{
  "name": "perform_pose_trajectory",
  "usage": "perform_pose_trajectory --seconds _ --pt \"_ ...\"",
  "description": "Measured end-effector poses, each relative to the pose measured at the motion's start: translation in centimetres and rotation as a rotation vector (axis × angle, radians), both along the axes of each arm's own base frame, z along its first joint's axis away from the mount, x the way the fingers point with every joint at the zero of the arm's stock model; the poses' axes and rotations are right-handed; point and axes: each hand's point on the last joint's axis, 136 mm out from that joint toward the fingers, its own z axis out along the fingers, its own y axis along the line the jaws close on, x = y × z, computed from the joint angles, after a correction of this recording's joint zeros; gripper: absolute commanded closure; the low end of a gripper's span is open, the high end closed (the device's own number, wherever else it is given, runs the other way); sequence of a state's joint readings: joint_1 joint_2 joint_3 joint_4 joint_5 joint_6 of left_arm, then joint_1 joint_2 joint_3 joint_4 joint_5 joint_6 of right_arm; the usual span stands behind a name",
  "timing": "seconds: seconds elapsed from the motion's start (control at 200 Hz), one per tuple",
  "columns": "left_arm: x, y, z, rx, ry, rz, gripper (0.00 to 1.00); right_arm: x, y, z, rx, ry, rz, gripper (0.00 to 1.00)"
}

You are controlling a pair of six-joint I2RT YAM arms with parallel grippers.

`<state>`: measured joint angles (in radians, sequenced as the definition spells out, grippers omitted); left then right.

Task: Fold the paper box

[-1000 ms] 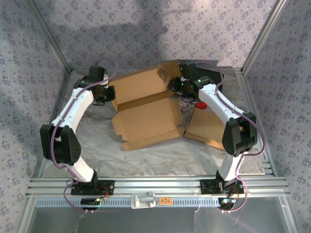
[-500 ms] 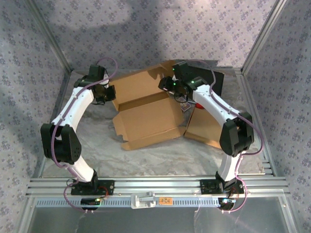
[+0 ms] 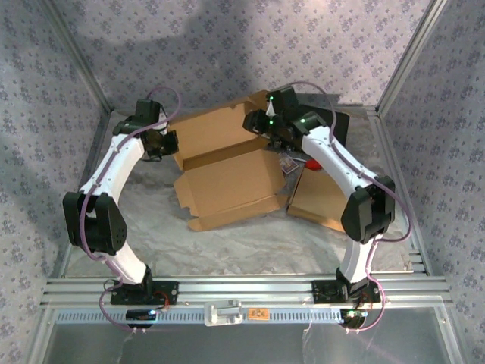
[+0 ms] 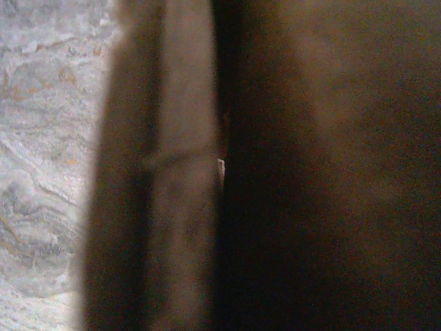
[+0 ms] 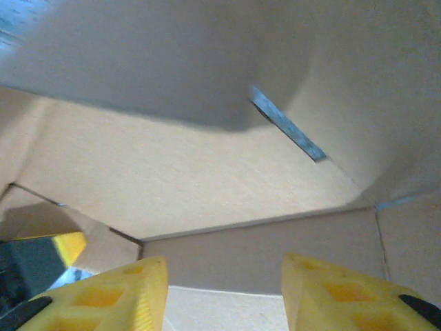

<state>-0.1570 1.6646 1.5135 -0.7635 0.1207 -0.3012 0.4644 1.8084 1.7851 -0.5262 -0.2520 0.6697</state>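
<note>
Surface (image 3: 227, 246) looks slippery: our left claw (image 3: 167, 144) pinches the paper box (image 3: 227, 182), right claw (image 5: 224, 267) half-open; a push could skid it.

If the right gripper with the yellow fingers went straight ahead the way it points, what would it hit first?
Most likely the paper box: its brown cardboard panels face the open right gripper straight ahead. How near they are is hard to judge.

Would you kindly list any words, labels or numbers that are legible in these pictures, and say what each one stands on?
No text is legible.
Orange label on the aluminium rail: too small to read.
Small printed card beside the cardboard box: print too blurred to read.
</note>
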Motion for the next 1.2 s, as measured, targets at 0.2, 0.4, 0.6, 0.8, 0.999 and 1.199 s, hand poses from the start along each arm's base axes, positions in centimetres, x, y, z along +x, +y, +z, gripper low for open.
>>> perform_pose_trajectory --seconds 0.2,0.4,0.6,0.8,0.999,1.199 --pt "1.3 -0.3 0.5 -0.037 -0.043 -0.088 1.0 -0.4 -7.3 8.7 0.046 -0.199 -0.022 0.58" --pt "2.6 -0.1 0.8 -0.156 -0.072 -0.162 1.0 0.5 -14.9 15.0 0.165 -0.382 -0.047 0.68" --pt "3.5 -1.8 0.1 -0.271 -0.054 -0.25 1.0 2.6 -11.4 10.2 0.252 -0.301 0.196 0.61" --pt "3.6 -2.7 -0.6 -0.325 -0.021 -0.291 1.0 1.3 -7.0 6.4 0.263 -0.228 0.384 0.54" --pt "3.5 -2.5 -0.3 -0.332 -0.014 -0.288 1.0 0.6 -6.3 6.7 0.249 -0.267 0.441 0.53" --pt "3.6 -2.5 -0.5 -0.332 -0.005 -0.291 1.0 0.2 -5.9 7.0 0.237 -0.287 0.459 0.51"
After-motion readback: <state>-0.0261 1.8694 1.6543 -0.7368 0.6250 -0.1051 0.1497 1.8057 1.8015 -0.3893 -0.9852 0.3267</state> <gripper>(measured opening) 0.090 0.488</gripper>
